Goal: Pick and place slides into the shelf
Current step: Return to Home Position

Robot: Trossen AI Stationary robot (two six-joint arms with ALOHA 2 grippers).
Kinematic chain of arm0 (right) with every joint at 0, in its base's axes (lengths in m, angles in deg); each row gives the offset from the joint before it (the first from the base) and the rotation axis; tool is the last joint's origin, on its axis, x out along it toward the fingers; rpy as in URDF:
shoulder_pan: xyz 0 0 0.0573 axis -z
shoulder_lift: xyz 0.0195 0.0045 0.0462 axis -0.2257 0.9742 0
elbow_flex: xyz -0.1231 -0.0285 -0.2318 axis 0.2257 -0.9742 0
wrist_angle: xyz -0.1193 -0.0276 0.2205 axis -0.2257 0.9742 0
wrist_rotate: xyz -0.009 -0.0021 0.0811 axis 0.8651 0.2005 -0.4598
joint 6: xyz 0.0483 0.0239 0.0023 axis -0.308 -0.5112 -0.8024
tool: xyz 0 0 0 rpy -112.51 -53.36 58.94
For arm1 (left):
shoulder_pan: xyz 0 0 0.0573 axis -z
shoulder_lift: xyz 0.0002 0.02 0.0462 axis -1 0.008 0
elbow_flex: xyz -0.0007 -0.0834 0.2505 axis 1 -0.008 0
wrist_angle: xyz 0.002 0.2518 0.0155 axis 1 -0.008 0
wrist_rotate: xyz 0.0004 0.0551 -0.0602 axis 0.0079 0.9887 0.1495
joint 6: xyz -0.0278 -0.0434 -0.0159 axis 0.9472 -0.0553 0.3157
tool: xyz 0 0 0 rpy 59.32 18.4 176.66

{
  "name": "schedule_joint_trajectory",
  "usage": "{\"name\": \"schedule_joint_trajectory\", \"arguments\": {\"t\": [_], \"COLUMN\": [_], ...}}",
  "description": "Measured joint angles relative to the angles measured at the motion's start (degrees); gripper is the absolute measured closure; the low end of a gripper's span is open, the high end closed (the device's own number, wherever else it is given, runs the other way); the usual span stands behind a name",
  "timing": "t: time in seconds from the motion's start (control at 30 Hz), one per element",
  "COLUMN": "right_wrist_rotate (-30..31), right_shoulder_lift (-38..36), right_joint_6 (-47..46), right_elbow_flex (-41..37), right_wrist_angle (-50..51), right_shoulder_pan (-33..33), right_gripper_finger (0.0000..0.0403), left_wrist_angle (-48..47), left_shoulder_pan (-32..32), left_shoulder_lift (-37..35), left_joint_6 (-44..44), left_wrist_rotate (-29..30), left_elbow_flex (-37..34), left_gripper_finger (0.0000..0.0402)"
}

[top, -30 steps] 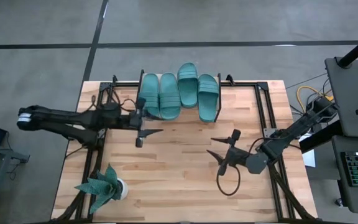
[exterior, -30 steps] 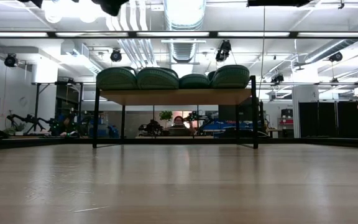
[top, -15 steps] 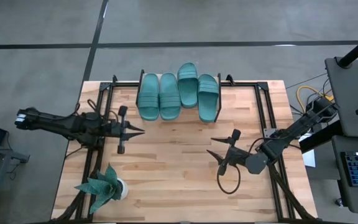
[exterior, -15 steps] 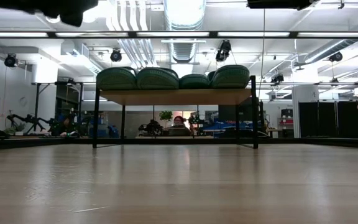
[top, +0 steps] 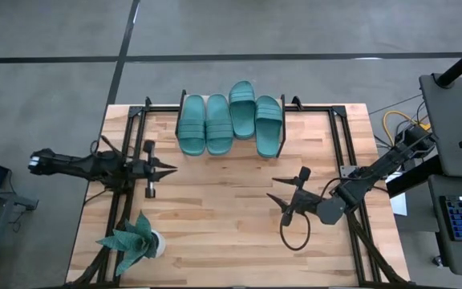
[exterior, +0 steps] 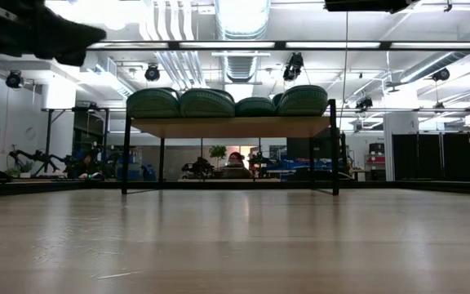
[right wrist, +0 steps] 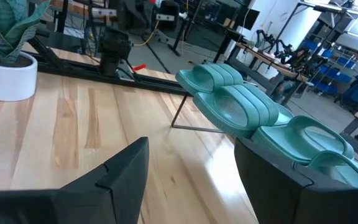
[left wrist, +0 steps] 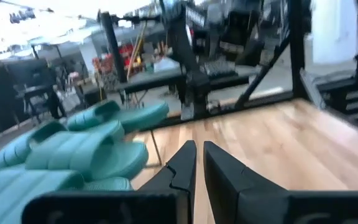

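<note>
The left gripper (top: 172, 168), fingers together and empty, has pulled back from the shelf (exterior: 231, 126) toward the left edge of the table (top: 231, 241); the right gripper (top: 271, 188) waits unmoved at mid-right, fingers apart, empty; all four slides (top: 229, 122) sit side by side on the shelf; placing looks finished, with only the retreat left.

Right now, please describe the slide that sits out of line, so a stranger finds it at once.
At the far edge of the table, the shelf carries four teal slides side by side. Take the third slide counting from the left arm: it alone sits farther back than its neighbours.
</note>
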Motion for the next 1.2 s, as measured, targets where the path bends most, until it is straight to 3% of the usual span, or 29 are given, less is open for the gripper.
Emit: {"name": "schedule_joint_trajectory", "arguments": {"t": [0.33,0.53,0.6,0.67,0.8,0.97,1.1,1.2], "right_wrist_rotate": [0.0,0.0,0.0,0.0,0.0,0.0,0.0,-0.01], "right_shoulder_lift": [0.0,0.0,0.0,0.0,0.0,0.0,0.0,0.0], "right_joint_6": [0.01,0.01,0.02,0.02,0.09,0.11,0.26,0.26], "right_elbow_flex": [-0.2,-0.2,-0.2,-0.2,-0.2,-0.2,-0.2,-0.27], "right_wrist_angle": [0.26,0.24,0.24,0.21,0.18,0.19,0.19,0.31], "right_shoulder_pan": [0.0,0.0,0.0,0.0,0.15,0.26,0.26,0.26], "right_gripper_finger": [0.0175,0.0175,0.0175,0.0175,0.0175,0.0175,0.0175,0.0175], "left_wrist_angle": [-7.13,-5.66,-3.86,-1.25,2.7,2.34,1.78,-0.83], "left_shoulder_pan": [0.02,0.02,0.06,-0.02,-0.18,-0.59,-2.53,-4.92], "left_shoulder_lift": [-8.82,-8.71,-8.74,-8.52,-8.2,-8.45,-9.11,-9.98], "left_joint_6": [4.55,6.66,7.51,7.21,2.56,-2.04,-4.09,-3.6], "left_wrist_rotate": [-0.35,-13.76,-15.17,-14.26,-6.95,-5.98,-0.38,-1.26], "left_elbow_flex": [-0.97,-4.18,-6.12,-8.66,-10.58,-10.0,-9.44,-8.02], "left_gripper_finger": [0.0386,0.0386,0.0386,0.0386,0.0386,0.0386,0.0386,0.0387]}}
